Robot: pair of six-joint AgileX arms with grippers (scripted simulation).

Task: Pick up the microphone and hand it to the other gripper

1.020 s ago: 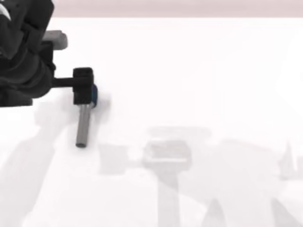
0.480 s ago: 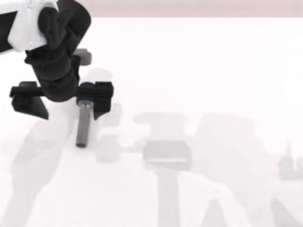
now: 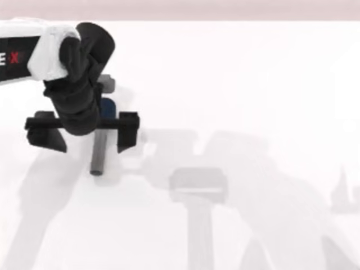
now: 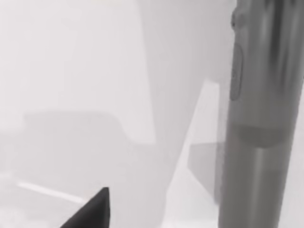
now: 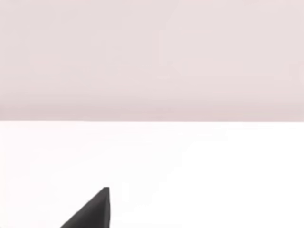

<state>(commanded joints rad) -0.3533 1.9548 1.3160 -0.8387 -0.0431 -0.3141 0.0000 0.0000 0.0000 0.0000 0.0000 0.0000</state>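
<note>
At the table's left side, on the white tabletop [image 3: 242, 84], lies the small microphone [image 3: 99, 147] (navy-blue rounded head, plain grey cylindrical handle). The black two-fingered left gripper [image 3: 84, 132] hangs above it with fingers spread wide, straddling the handle without touching. The right gripper's state I cannot tell.

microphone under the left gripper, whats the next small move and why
Probably lower the left gripper straight down, then close on the handle. In the top view its fingers are spread wide, one on each side of the microphone, which lies flat on the table with its blue head tucked under the wrist. Nothing is gripped yet. The right gripper is out of the top view.
</note>
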